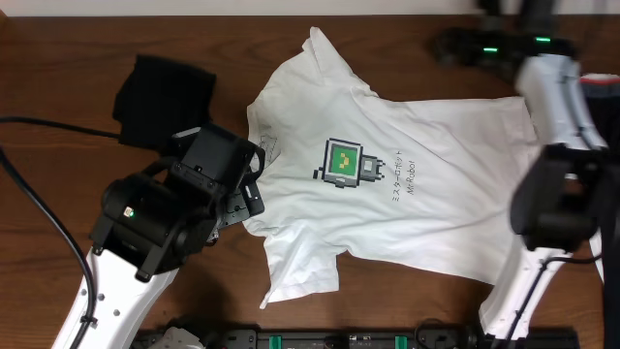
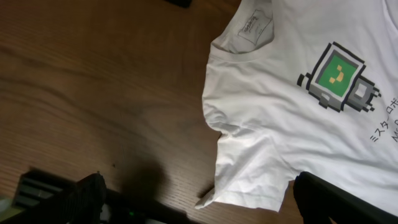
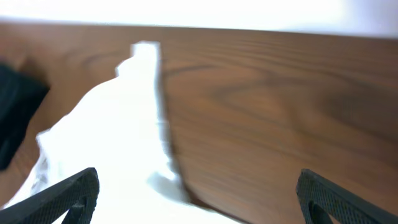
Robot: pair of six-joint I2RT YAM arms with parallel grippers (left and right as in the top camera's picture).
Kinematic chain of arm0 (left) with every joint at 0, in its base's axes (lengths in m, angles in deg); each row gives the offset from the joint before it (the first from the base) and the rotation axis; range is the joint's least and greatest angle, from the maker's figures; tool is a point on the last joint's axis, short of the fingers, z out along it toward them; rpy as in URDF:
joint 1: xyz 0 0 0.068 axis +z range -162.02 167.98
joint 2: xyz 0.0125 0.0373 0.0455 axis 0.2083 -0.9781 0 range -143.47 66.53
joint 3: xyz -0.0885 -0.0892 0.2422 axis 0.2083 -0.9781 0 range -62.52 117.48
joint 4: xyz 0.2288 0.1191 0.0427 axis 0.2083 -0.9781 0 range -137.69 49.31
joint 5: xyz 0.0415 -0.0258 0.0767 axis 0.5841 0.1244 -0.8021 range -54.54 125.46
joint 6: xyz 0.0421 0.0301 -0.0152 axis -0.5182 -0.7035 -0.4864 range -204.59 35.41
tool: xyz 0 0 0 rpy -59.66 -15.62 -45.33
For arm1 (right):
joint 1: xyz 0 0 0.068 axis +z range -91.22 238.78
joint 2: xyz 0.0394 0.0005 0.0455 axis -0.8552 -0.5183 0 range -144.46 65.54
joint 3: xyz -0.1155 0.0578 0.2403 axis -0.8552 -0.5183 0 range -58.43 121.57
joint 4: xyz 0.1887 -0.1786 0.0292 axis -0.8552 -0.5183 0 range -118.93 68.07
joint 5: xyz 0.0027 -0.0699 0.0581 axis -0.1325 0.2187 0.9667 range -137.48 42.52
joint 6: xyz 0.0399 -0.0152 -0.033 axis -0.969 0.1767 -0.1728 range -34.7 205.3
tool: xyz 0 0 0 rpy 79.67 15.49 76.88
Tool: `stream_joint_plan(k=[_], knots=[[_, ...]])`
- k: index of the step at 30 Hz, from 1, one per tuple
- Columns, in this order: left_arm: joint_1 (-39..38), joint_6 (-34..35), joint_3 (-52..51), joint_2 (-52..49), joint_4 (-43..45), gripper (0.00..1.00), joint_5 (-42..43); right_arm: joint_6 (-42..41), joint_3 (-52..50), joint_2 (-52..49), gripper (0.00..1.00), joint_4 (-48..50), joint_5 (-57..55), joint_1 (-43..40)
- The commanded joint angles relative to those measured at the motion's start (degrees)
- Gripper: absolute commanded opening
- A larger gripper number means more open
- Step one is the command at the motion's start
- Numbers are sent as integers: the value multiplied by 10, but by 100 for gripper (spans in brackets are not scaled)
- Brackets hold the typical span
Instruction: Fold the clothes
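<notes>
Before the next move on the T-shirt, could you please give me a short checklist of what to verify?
1. White T-shirt spread print-up on the table: ok.
2. Left tool open, holding nothing: ok.
3. Right tool open, holding nothing: ok.
4. Sleeve nearest the left tool lying flat: not ok, creased.
5. Black garment apart from the T-shirt: ok.
</notes>
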Motion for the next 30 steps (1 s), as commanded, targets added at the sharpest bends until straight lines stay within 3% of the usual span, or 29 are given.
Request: stream_joint_plan(k=[1,8,13,21,30], knots=[[3,3,-2,-2,-2,98,-13,38,6,6,99,21,-92,115],[3,3,-2,-2,-2,98,-13,173,6,-13,99,105,-409,281],[3,3,-2,-2,-2,98,-13,241,6,-63,93,150,-516,320],[3,3,-2,-2,-2,98,-13,227,6,-112,75,139,-502,292],[3,3,-2,-2,-2,98,-13,227,6,-133,70,137,-425,261]])
